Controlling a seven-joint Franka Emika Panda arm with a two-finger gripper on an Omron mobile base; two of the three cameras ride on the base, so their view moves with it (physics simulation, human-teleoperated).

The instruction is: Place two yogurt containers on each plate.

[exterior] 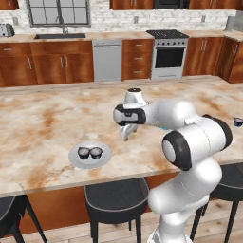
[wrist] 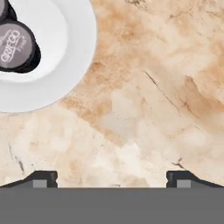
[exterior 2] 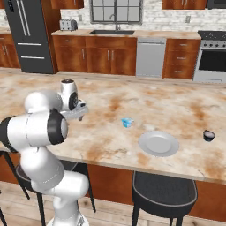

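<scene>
Setting: a marbled tan bench point(exterior: 42, 123) is running across a rendered kitchen, with dark stools point(exterior: 116, 199) tucked under its near edge and wooden cabinets, a dishwasher point(exterior: 107, 60) and a stove point(exterior: 167, 53) lining the back wall.
Arm: the white arm is reaching out over the bench, its hand pointing down.
End effector: the end effector point(wrist: 112, 178) is hovering above bare bench surface just beside the filled plate, its two dark fingertips point(wrist: 43, 178) standing wide apart and gripping nothing.
Filled plate: a pale round plate point(exterior: 89, 155) is lying near the bench's front edge in the left base view, carrying two dark yogurt cups point(exterior: 89, 153) side by side and touching; in the hand view the same plate is sitting in the upper left corner, one cup lid showing pale lettering.
Second plate: another pale plate point(exterior 2: 158, 143) is sitting bare near the front edge in the right base view, well apart from the first.
Blue yogurt: a light blue boxy container point(exterior 2: 127, 122) is resting on the bench between the arm and the second plate, near that plate's far left side.
Last dark cup: a fourth dark cup point(exterior 2: 209, 135) is standing upright on the bench to the right of the second plate, near it but not touching.
</scene>
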